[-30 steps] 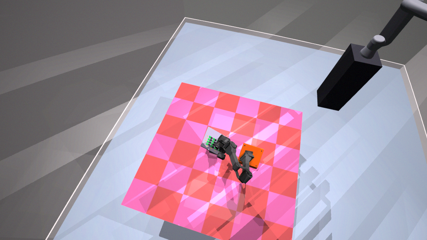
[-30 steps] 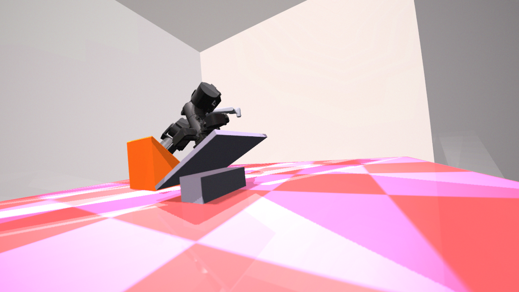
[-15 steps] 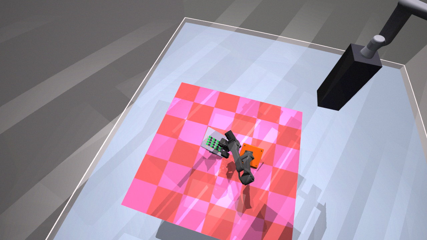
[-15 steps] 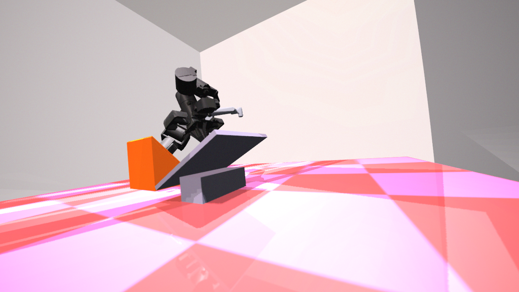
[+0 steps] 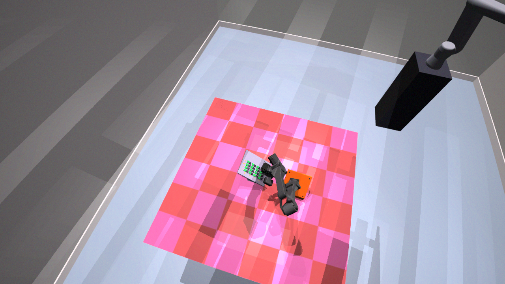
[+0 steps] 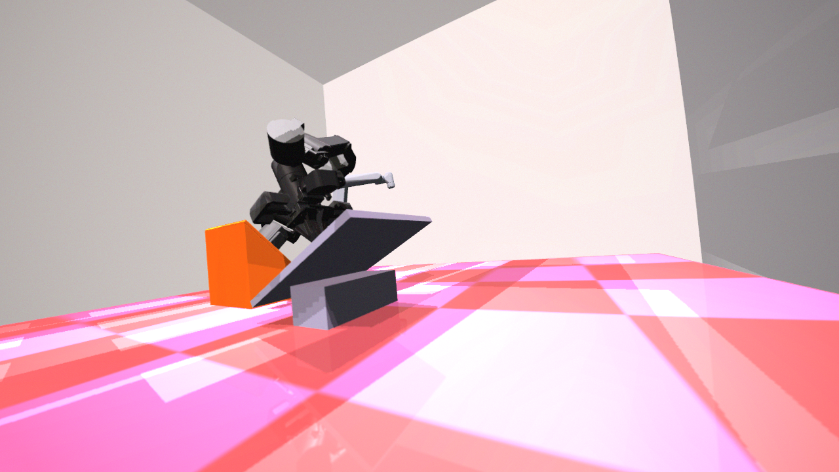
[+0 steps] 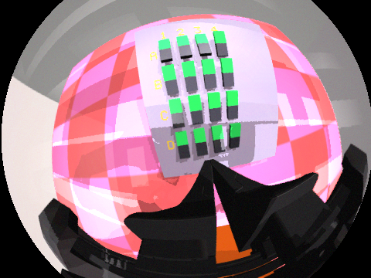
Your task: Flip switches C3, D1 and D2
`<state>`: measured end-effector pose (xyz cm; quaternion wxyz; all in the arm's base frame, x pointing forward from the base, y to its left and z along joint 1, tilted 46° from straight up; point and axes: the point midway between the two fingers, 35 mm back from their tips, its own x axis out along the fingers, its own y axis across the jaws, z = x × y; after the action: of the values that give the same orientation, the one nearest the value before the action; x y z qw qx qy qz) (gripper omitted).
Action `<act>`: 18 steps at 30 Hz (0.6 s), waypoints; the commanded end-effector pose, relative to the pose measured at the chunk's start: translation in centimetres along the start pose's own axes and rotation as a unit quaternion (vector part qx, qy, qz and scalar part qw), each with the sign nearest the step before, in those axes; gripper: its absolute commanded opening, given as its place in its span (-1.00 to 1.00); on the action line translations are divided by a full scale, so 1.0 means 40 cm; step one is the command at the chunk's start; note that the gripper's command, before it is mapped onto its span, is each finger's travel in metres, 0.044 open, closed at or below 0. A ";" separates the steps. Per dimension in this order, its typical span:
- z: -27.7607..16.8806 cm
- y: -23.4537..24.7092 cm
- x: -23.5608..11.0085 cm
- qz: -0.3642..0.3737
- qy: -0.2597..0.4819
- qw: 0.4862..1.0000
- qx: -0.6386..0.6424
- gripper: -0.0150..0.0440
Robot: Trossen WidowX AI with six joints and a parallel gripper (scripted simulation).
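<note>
Near the middle of the tabletop, on the pink-and-red checkered mat: a grey switch panel with four lettered rows and four numbered columns of green-and-dark rockers, tilted up on a grey block so that its face slopes toward the arm. Just beside it, toward the right edge, the arm's orange base. Hovering over the panel's near edge, the pincer, closed on nothing, tips pressed into one blunt point just below row D, apparently between columns 2 and 3 in the wrist view.

Switches C3, D1 and D2: small stiff rockers, probably light to tip and snapping over once past centre. No gripping called for; better a short push with the closed tips on the raised end only, square to the sloped face. Close neighbours on every side, so a slip sideways risks tipping D3 or another rocker. Which ends stand raised: cannot tell for certain from these views.

Glossy mat, pale glass-like tabletop with a thin white rim, plain light walls, a dark boxy camera on a boom over the far right corner.
</note>
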<state>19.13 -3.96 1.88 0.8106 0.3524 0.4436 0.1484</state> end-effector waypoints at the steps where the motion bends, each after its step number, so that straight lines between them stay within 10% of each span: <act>1: -0.005 0.006 0.027 0.006 -0.005 1.000 0.003 -0.49; 18: -0.006 0.007 0.075 0.006 -0.005 1.000 0.003 -0.49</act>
<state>20.50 -2.26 0.41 0.8123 0.3552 0.4374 0.1504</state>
